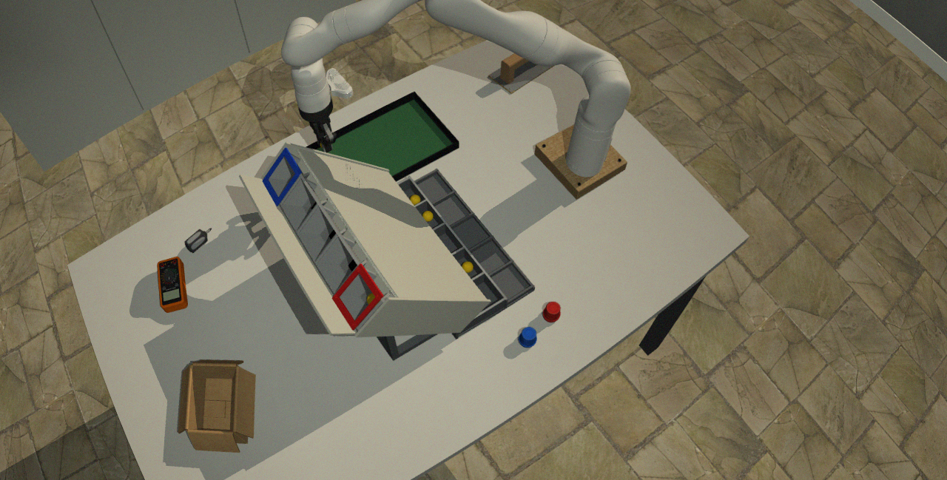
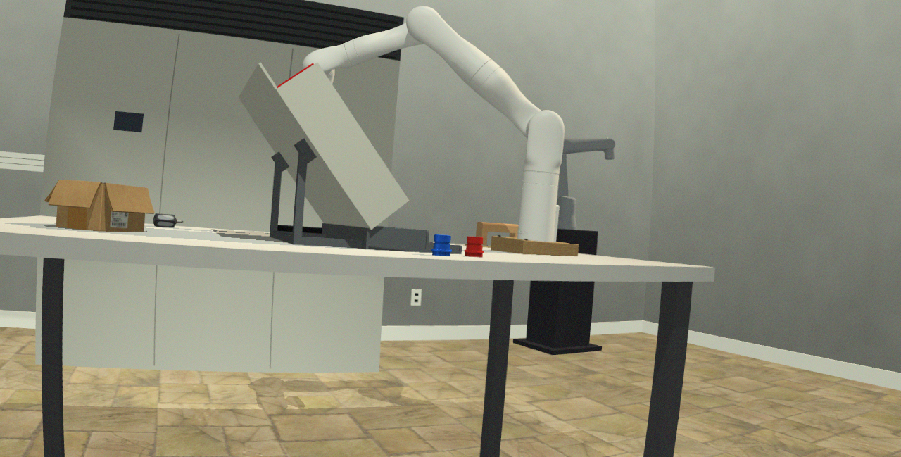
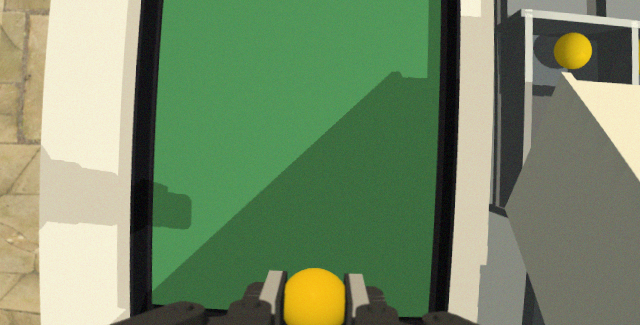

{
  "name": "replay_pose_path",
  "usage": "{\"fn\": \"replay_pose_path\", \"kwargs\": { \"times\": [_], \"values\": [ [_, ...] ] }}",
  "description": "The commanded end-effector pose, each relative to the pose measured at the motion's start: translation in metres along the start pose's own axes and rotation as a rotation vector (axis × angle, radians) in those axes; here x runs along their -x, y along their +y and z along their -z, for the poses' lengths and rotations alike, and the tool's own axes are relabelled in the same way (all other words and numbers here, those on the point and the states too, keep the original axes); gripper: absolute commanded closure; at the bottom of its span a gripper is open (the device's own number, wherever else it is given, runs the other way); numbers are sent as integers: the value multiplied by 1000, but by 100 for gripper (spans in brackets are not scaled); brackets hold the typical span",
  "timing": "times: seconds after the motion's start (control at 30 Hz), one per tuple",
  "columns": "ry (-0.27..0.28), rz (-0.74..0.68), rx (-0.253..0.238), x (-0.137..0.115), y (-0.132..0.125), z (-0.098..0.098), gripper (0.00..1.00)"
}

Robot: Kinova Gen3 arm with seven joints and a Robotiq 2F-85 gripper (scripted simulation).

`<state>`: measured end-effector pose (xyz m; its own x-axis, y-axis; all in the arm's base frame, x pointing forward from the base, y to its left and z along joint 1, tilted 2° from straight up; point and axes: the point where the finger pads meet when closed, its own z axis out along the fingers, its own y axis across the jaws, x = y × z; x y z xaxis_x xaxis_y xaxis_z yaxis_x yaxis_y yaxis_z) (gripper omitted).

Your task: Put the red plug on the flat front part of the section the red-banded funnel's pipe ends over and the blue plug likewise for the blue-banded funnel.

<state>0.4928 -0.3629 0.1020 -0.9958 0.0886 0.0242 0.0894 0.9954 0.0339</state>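
My gripper (image 1: 325, 146) (image 3: 314, 296) is shut on a yellow marble (image 3: 314, 295), raised above the near end of the green tray (image 1: 437, 119) (image 3: 449, 115), beside the blue-banded funnel (image 1: 271, 191). The red-banded funnel (image 1: 372, 280) has a marble (image 1: 370, 299) showing inside. The cream cover (image 1: 410, 245) (image 2: 340, 139) slopes down over the dark sectioned bin (image 1: 517, 303). Marbles (image 1: 415, 200) (image 1: 427, 215) (image 1: 467, 266) lie in three of its back sections. The red plug (image 1: 551, 311) (image 2: 474, 246) and blue plug (image 1: 527, 336) (image 2: 441, 245) stand upright on the table. The pipes are hidden.
An open cardboard box (image 1: 216, 404) (image 2: 103, 205), an orange multimeter (image 1: 172, 283) and a small grey motor-like object (image 1: 195, 240) (image 2: 165, 220) are on the table's left part. A trowel with a wooden handle lies at the back. The table edge runs close behind the green tray.
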Motion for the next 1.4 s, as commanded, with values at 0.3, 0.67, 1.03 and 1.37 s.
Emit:
{"fn": "replay_pose_path", "kwargs": {
  "times": [0.3,0.67,1.03,1.37],
  "values": [
    [0,0,-1,0,-3,4,100],
    [-2,1,-8,-107,0,36,100],
    [18,-5,6,-104,64,65,100],
    [18,-5,6,-86,133,97,100]
  ]
}}
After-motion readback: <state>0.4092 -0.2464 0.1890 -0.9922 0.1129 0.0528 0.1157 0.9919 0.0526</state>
